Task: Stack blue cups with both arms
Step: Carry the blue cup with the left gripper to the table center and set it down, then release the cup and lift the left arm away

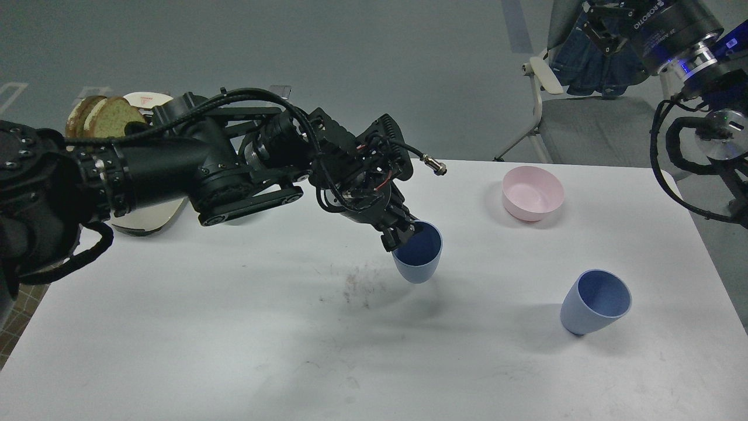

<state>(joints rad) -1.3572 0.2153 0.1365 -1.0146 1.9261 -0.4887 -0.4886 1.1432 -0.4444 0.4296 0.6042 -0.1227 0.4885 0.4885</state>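
Left arm: my left arm (175, 164) reached in from the left edge and stretched across the white table (234, 351) toward its middle.
Left gripper: the left gripper (402, 233) was closed on the left rim of one blue cup (418, 257), one finger inside the mouth and the other outside the wall (as far as I could read it from the head view).
Held cup: that cup hung tilted, mouth toward the upper right; its shadow lay apart from its base, so I read it as lifted clear of the table.
Second cup: the other blue cup (595, 304) stood on the table to the right and nearer me, well apart from the held one, leaning with its mouth toward the upper right, nothing touching it.
Right arm: my right arm (695, 58) was raised at the top right corner, off beyond the far table edge.
Right gripper: the right gripper (602, 23) sat dark and cut by the upper frame edge; I could not tell how far its fingers were parted, and I saw nothing in it.
Pink bowl: a pink bowl (533, 193) stood upright near the far right of the table, between the two cups in left-right terms but farther back.
Table mark: a dark smudge (362, 286) lay just left of the held cup.
Toaster: a toaster (146, 219) at the far left edge sat partly hidden behind my left arm.
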